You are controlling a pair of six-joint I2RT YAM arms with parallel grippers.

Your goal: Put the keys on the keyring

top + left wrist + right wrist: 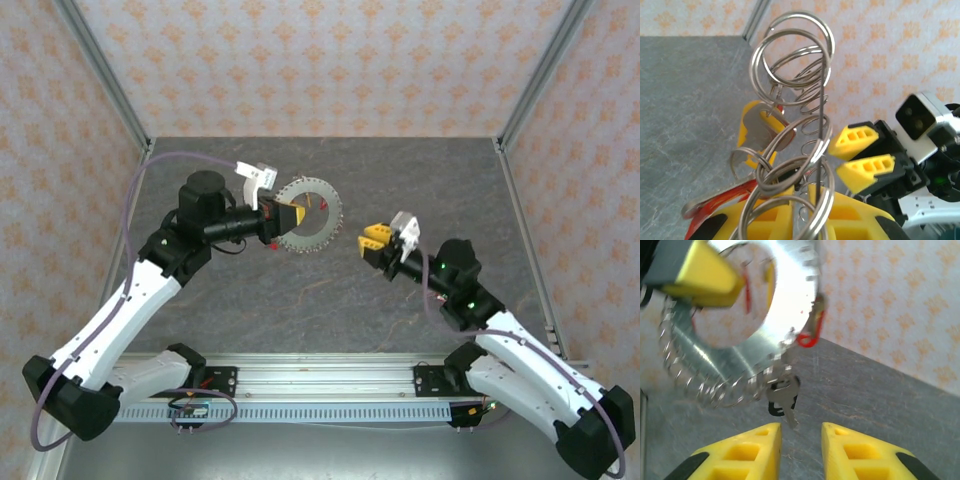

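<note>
Silvery wire loops of the keyring (325, 235) pinched by its rim in the left claw (290, 214), held above the desk (300, 310), ring face turned toward the right arm. Hanging from the keyring's lower rim: a black-tagged silver key (783, 399) and, further round that rim, a red-tagged key (813, 325); seemingly both threaded on, but cannot tell how far along the coil. Right claw (372, 238) just beside the keyring, about level with its lower rim, fingers spread with a clear gap, nothing between them. Probable step in hand: gripping the dangling silver key and working it fully round the wire. To do that well: come in from below the keyring, line the gap up with the flat of the blade, close on the blade rather than the head, leaving the head free to slide. Hold the left pinch firm and the keyring motionless; avoid any sideways nudge against such thin, springy wire, likely to twist out of the grip. Move slowly in short arcs following the keyring's curve. Watch for snagging on the red tag and on neighbouring loops.
</note>
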